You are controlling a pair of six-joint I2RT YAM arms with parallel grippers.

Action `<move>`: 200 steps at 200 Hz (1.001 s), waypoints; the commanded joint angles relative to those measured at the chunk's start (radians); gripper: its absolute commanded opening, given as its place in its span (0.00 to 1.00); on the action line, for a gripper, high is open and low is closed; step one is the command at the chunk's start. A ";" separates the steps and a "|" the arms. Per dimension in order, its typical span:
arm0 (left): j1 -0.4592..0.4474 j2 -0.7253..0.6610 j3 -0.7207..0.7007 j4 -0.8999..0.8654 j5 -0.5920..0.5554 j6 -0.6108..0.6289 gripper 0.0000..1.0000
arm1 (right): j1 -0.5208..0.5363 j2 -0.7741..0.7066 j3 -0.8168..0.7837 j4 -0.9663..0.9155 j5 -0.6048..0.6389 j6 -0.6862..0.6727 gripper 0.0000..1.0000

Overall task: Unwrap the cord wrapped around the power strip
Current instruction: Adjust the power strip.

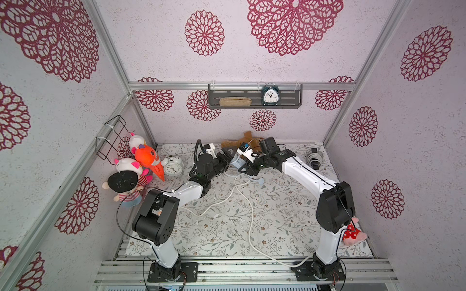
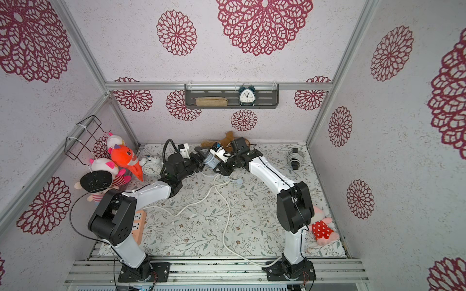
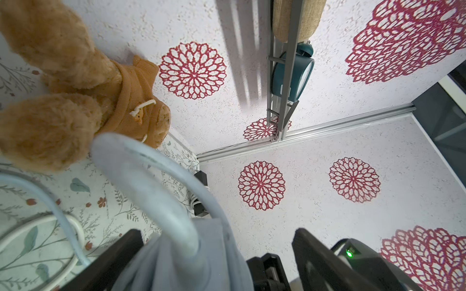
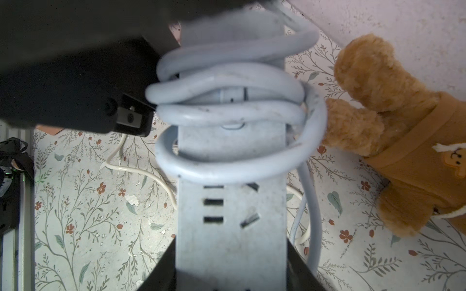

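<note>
A grey-blue power strip (image 1: pixel 235 162) (image 2: pixel 210 160) hangs above the back middle of the table between my two grippers. In the right wrist view the power strip (image 4: pixel 230 226) runs straight out from my right gripper (image 4: pixel 230 248), which is shut on its end. The grey cord (image 4: pixel 227 110) circles the strip in several loops. My left gripper (image 1: pixel 227 159) is at the strip's other end. Its jaws stand wide open in the left wrist view, with the strip (image 3: pixel 191 264) near one finger and a cord loop (image 3: pixel 141 176) arching out. My left gripper (image 3: pixel 216 233) grips nothing.
A brown teddy bear (image 1: pixel 248 139) lies just behind the strip. A thin white cord (image 1: pixel 242 199) snakes to the table's front edge. Plush toys (image 1: pixel 143 156) and an alarm clock (image 1: pixel 173 166) are at the left. A strapped coil (image 1: pixel 314 157) lies back right and an orange strip (image 2: pixel 138 224) front left.
</note>
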 commanded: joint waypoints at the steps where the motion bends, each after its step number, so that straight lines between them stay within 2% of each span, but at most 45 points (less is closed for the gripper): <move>1: 0.052 -0.099 -0.038 0.015 0.033 0.049 0.97 | -0.008 -0.024 0.031 -0.019 0.039 -0.045 0.17; 18: 0.094 -0.146 -0.054 -0.044 0.053 0.078 0.97 | -0.008 -0.034 0.028 -0.040 0.047 -0.071 0.17; 42: 0.123 -0.179 -0.026 -0.213 0.079 0.164 0.97 | -0.009 -0.045 0.019 -0.054 0.034 -0.103 0.16; 70: 0.143 -0.178 -0.022 -0.233 0.102 0.172 1.00 | -0.009 -0.049 0.026 -0.068 0.009 -0.111 0.16; 86: 0.131 -0.153 -0.014 -0.236 0.123 0.158 0.92 | -0.008 -0.051 0.027 -0.061 0.000 -0.112 0.15; 110: 0.107 -0.112 -0.029 -0.168 0.125 0.110 0.70 | -0.008 -0.054 0.025 -0.046 -0.007 -0.107 0.14; 136: 0.082 -0.069 -0.038 -0.069 0.133 0.046 0.67 | -0.008 -0.064 0.011 -0.015 -0.019 -0.091 0.12; 165: 0.065 -0.035 -0.032 -0.048 0.137 0.026 0.70 | -0.008 -0.065 0.008 0.003 -0.027 -0.084 0.09; 200: 0.065 -0.025 -0.045 -0.015 0.120 0.007 0.58 | -0.007 -0.069 0.004 0.007 -0.035 -0.080 0.08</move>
